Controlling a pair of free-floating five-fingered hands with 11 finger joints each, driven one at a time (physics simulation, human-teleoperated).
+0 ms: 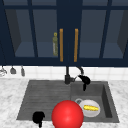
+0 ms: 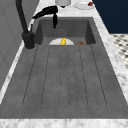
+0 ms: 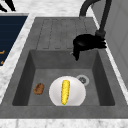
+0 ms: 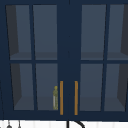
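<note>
Right hand hovering at faucet, above sink basin.
Near to far: left hand (image 1: pixel 38 117) idling lower left, grip unclear; corn (image 1: pixel 91 108) lying on plate (image 1: pixel 96 113) in basin; right hand (image 1: pixel 84 80), fingers drooping, holding nothing, beside faucet (image 1: pixel 67 75); likely needing to descend toward corn.

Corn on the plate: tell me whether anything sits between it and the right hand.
Nothing visible does. The right hand hangs by the faucet above the basin's back edge; the corn lies uncovered on the plate below, with open space between them.
</note>
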